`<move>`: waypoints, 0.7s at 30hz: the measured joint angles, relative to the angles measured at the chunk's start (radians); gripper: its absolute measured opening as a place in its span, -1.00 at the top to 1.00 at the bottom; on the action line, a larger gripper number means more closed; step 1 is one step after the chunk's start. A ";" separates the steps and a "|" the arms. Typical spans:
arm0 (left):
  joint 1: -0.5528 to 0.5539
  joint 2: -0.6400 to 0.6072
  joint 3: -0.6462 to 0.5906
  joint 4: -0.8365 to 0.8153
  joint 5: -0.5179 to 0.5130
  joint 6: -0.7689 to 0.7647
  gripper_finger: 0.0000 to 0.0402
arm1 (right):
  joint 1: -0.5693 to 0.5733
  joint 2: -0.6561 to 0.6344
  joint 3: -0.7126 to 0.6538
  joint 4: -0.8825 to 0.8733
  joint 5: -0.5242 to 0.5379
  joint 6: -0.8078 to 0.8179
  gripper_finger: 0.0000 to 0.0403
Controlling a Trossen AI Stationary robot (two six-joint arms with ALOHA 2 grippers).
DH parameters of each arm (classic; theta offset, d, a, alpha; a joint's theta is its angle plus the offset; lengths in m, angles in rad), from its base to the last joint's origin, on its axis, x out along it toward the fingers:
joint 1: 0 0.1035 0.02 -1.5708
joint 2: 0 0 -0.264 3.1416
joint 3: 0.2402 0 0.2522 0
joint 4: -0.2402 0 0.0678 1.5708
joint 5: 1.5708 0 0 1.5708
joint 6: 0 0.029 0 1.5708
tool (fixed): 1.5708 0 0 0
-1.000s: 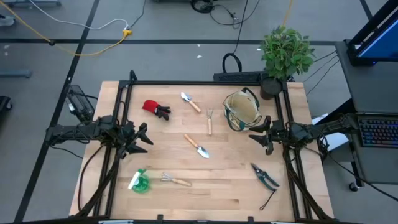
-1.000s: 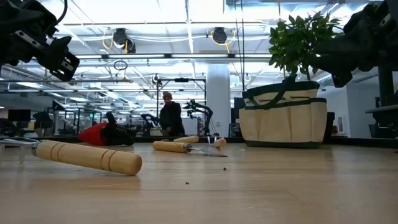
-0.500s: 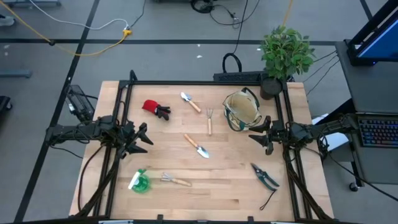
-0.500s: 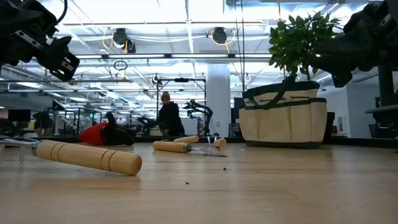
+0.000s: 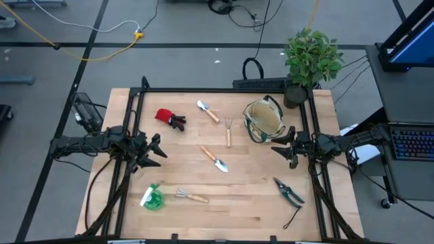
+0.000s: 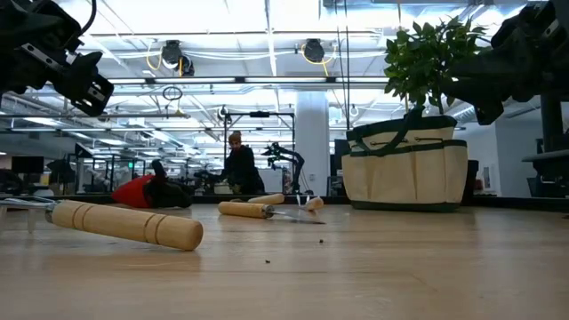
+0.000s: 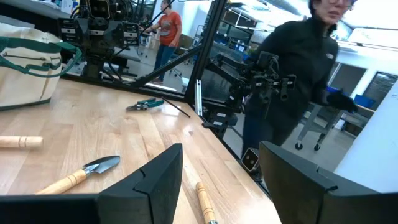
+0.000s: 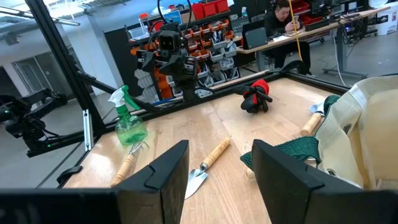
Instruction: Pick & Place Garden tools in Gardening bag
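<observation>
High view showed nothing changed: both end effectors, left (image 5: 154, 150) and right (image 5: 279, 150), stayed open, garden tools (image 5: 217, 161) unpicked.

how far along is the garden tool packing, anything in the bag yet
Nothing looks packed yet. The high view shows no tool inside the gardening bag. Nothing is in hand: the left end effector and right end effector both hover open and empty. Still on the table: the glove, two trowels, the fork, the rake, the green spray bottle and the pruning shears.
</observation>
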 joint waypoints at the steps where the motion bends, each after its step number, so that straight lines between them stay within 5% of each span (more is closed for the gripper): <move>1: 0.000 0.000 0.000 0.000 0.000 0.000 -0.09 | 0.000 0.000 0.000 0.000 0.000 0.000 0.17; 21: 0.000 0.000 0.000 0.000 0.000 0.000 -0.09 | 0.000 0.000 0.000 0.000 0.003 -0.164 0.17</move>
